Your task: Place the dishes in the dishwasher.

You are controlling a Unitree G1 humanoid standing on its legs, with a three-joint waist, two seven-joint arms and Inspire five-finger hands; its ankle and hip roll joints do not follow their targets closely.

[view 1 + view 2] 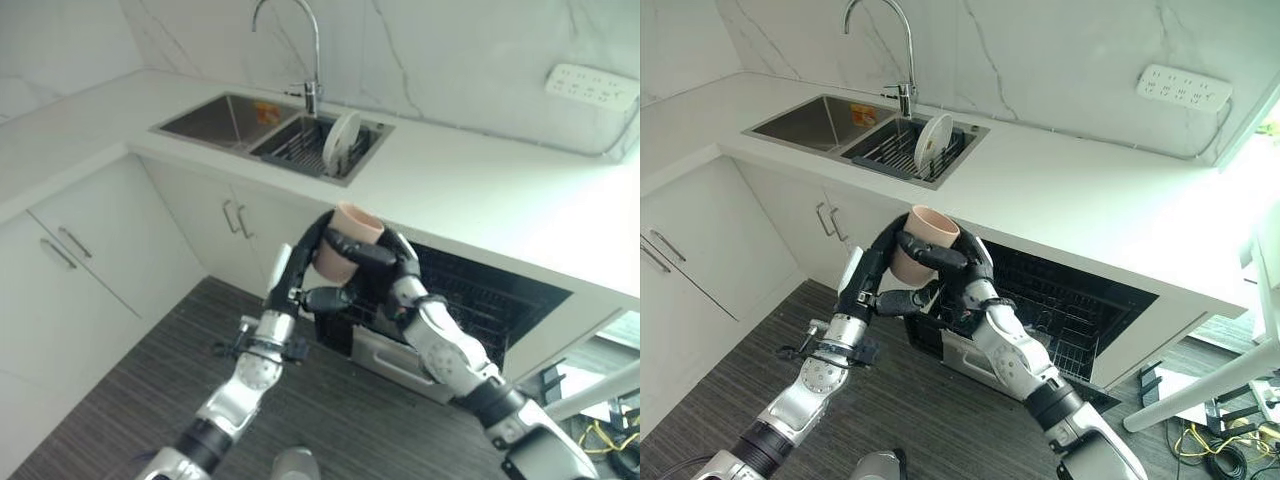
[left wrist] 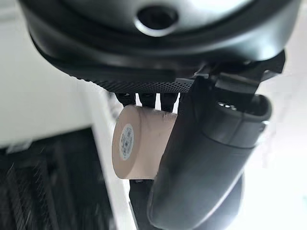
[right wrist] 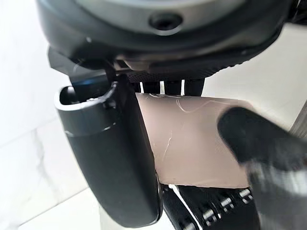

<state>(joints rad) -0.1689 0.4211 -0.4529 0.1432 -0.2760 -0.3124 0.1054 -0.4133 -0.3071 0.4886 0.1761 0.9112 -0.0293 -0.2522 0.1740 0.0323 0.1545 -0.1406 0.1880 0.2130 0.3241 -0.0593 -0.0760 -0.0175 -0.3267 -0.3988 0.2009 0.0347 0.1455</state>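
A beige cup (image 1: 352, 238) hangs upright in the air in front of the open dishwasher (image 1: 478, 292), under the counter edge. Both hands are on it. My left hand (image 1: 298, 262) curls round its left side, with the thumb (image 2: 206, 158) in front. From the right, my right hand (image 1: 393, 268) lays its thumb across the front of the cup (image 3: 192, 143), fingers behind it. A white plate (image 1: 340, 140) stands on edge in the dark rack in the sink basin.
The dishwasher's lower rack (image 1: 395, 358) is pulled out over the dark wood floor. A double sink (image 1: 215, 118) with a tall faucet (image 1: 312, 40) is set in the white counter. White cabinets (image 1: 90, 260) run along the left. A wall socket strip (image 1: 592, 88) sits at the back right.
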